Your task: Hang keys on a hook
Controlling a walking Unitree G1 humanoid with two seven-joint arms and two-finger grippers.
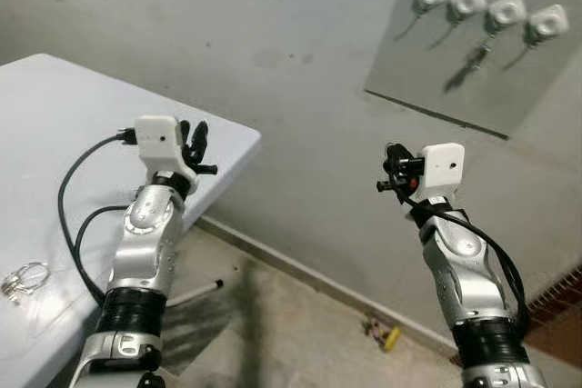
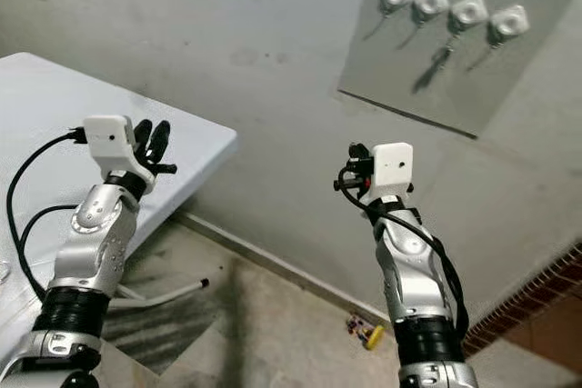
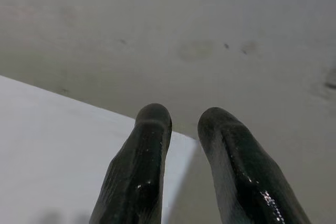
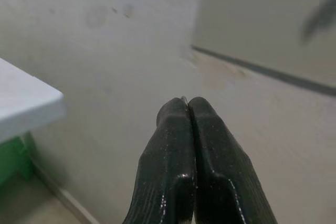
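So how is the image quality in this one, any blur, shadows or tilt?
Left eye view: sharp but tilted, each hook casting a long shadow down-left across the panel. Right wrist view: right hand crisp, the panel behind it soft. Left wrist view: left hand slightly soft, small glints on its fingers, wall blurry.

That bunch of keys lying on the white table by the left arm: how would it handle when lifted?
The metal key bunch with thin wire rings lies flat and splayed on the white table, so it probably dangles loosely and jingles. Being small, it is likely light; the thin rings may slip from a claw.
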